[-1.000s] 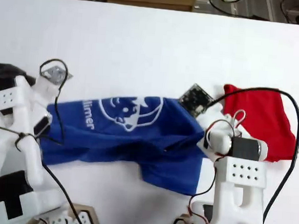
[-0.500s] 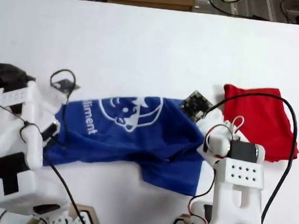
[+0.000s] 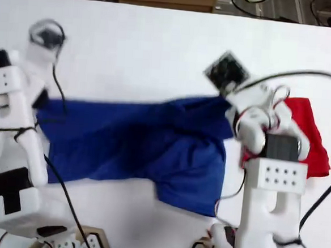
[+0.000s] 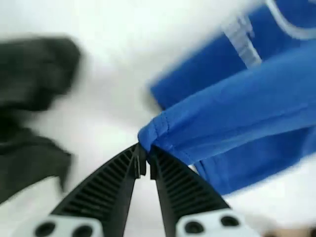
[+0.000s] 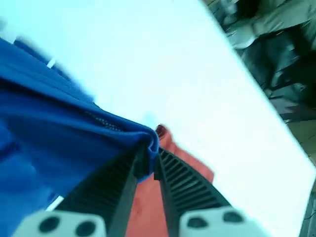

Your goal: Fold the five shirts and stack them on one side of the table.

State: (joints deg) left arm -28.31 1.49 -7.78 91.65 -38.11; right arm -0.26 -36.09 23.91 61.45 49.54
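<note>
Blue cloth takes up the middle of the high view: one blue shirt (image 3: 135, 147) is spread across the white tabletop (image 3: 159, 50). Its far edge is pulled into a line from 9 o'clock to 3 o'clock, and a loose flap hangs toward 5 o'clock. One red shirt (image 3: 317, 154) lies at 3 o'clock from the blue one, partly under the right arm (image 3: 272, 182). Two arms are counted here. The left arm (image 3: 9, 130) stands at 9 o'clock, and its end meets the blue shirt's edge on that side. The right arm's end meets the edge at the opposite side.

From the left wrist, the left gripper (image 4: 144, 157) is drawn narrow, pinching a bunched hem corner of the blue shirt right at its tips. The rest of the cloth stretches away from the gripper, above a lower layer that bears pale print. One dark garment (image 4: 29, 98) lies apart from the gripper, with bare tabletop between it and the blue shirt.

From the right wrist, the right gripper (image 5: 146, 162) is likewise closed narrow on a folded edge of the blue shirt. The blue cloth runs off to one side of the tips. The red shirt (image 5: 144, 212) lies directly beneath and just past the gripper.
</note>
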